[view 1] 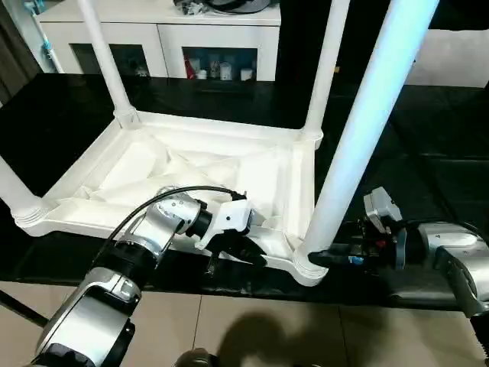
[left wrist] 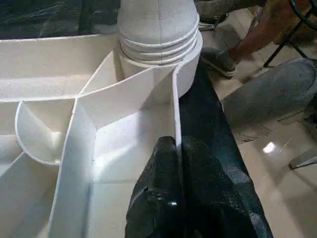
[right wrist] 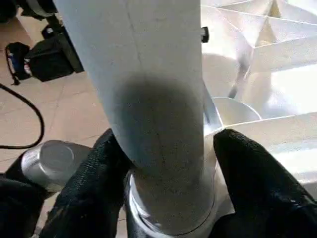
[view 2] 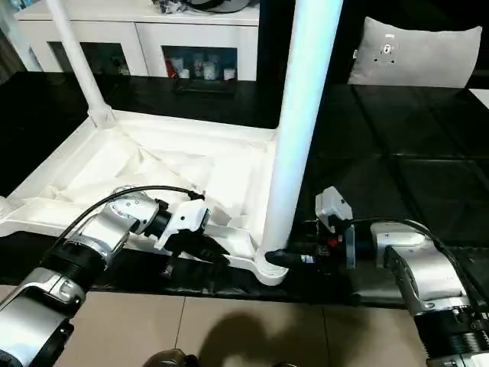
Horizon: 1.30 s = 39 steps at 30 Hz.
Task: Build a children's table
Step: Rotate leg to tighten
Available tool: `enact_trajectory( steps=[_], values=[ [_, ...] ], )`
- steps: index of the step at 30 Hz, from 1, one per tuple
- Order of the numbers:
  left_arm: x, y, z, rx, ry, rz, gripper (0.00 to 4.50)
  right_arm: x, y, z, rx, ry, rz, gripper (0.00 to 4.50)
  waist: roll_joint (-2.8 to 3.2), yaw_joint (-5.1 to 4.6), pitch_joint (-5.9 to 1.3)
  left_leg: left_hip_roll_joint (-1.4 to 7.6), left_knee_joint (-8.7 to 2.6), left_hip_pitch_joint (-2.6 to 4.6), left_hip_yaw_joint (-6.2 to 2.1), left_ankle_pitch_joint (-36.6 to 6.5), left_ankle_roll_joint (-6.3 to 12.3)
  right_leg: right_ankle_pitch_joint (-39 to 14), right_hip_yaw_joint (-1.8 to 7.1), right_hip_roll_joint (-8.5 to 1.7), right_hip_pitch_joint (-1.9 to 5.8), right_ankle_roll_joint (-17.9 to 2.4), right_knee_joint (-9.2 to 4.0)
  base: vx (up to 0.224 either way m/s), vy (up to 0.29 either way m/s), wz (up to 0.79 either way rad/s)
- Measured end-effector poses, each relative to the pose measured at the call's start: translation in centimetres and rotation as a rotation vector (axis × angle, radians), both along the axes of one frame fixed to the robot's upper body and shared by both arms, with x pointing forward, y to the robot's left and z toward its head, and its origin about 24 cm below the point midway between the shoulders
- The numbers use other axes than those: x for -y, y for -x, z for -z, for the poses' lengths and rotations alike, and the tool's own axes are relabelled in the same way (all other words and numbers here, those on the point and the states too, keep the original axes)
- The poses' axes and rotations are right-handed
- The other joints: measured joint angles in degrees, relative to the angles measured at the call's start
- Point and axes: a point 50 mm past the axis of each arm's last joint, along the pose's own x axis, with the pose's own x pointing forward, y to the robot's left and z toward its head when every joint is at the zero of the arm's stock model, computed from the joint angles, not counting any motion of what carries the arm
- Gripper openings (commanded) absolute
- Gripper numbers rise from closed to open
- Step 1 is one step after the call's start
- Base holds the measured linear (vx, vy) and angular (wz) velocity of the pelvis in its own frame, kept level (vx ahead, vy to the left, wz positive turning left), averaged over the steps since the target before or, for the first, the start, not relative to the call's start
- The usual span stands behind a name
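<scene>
Landmark: the top [view 1: 191,164], white, upside down on a black surface [view 1: 428,176], ribbed underside up. Everything below is placed from it.

1. Near-left leg [view 1: 11,187]. Stands in the top's near-left corner socket; its lower part is seen at the left edge of the head view.

2. Far-left leg [view 1: 103,57]. Upright in the far-left socket, rising out of view.

3. My left gripper [view 1: 229,256]. At the top's near rim, a little left of the near-right corner. Fingers [left wrist: 163,198] pressed together on the thin rim wall, pinching it, one inside the top and one outside.

4. Far-right leg [view 1: 325,73]. Upright in the far-right socket.

5. Near-right leg [view 1: 367,130]. Stands in the near-right corner socket [view 1: 309,264], leaning slightly right as it rises. Largest-looking leg in the head view.

6. My right gripper [right wrist: 168,198]. Just right of the near-right corner, level, pointing at the leg's base. Fingers [right wrist: 247,173] spread, one on each side of the leg just above the socket; whether they press the leg, I cannot tell.

7. Cabinet [view 1: 160,34]. White, glass doors, beyond the top's far edge.

8. Person's shoe [left wrist: 218,62]. On the tan floor [view 1: 252,329], off the top's near side.
</scene>
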Motion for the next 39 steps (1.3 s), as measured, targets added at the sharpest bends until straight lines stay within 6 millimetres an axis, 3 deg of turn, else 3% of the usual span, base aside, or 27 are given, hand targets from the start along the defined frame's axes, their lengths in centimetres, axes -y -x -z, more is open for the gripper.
enact_trajectory(
  steps=[9,13,14,17,20,27,30,39],
  values=[
    [0.0,-0.1,0.1,-0.018,-0.006,-0.024,0.0,-0.2,0.1,0.2,-0.033,-0.01,0.006,1.98,-0.04,0.03,-0.02,0.01,0.01,0.03,0.0,0.0,0.0,0.0,0.0,0.0,0.02,0.0,0.01,0.0,0.0,0.0],
    [0.5,-0.9,0.1,-0.027,-0.003,-0.144,0.0,-0.3,-0.4,0.6,-0.042,-0.034,0.162,1.95,-0.03,-0.19,-0.03,0.01,0.09,0.15,0.0,0.0,-0.01,0.0,0.0,0.01,0.1,0.0,0.03,0.0,0.0,0.0],
    [0.7,-1.3,0.0,-0.025,-0.001,-0.197,0.0,-0.5,-0.7,0.7,-0.038,-0.041,0.232,1.95,-0.05,-0.48,-0.03,0.01,0.13,0.15,0.0,0.0,-0.02,0.0,0.01,0.01,0.11,0.0,0.03,0.0,0.0,0.0],
    [1.6,-2.1,0.2,-0.033,0.007,-0.341,0.0,-1.0,-2.2,0.8,-0.006,-0.021,0.435,1.95,-0.08,-2.94,-0.02,0.0,0.22,0.13,0.04,0.0,-0.02,0.0,0.04,-0.01,0.12,0.0,-0.06,0.0,0.0,0.0],
    [2.9,-2.6,0.3,-0.04,0.018,-0.448,0.0,-1.5,-3.4,0.7,0.016,0.006,0.593,1.94,-0.08,-4.37,-0.03,-0.02,0.2,0.15,0.09,0.0,0.0,0.0,0.08,-0.01,0.1,0.0,-0.06,0.0,0.0,0.0],
    [5.5,-3.9,0.2,0.001,0.037,-0.662,0.0,-3.3,-6.0,0.5,0.036,0.022,0.933,1.93,-0.05,-5.12,-0.04,-0.01,0.05,0.02,0.0,0.0,-0.01,0.0,-0.02,0.03,0.01,0.0,-0.07,0.0,0.0,0.0],
    [6.4,-3.9,0.1,0.02,0.042,-0.688,0.0,-3.3,-6.2,0.6,0.048,0.015,0.991,2.61,-0.02,-5.04,-0.06,-0.03,-0.04,0.0,0.04,-0.1,0.13,0.0,0.02,0.01,0.0,0.1,-0.11,0.0,0.0,0.0],
    [6.4,-3.8,0.0,0.029,0.038,-0.64,0.0,-2.6,-5.6,0.9,0.079,0.001,0.948,3.32,-0.02,-4.57,-0.06,-0.03,-0.11,0.01,0.07,-0.1,0.13,0.0,0.03,0.01,-0.03,0.0,-0.1,0.0,0.0,0.0]
  ],
)
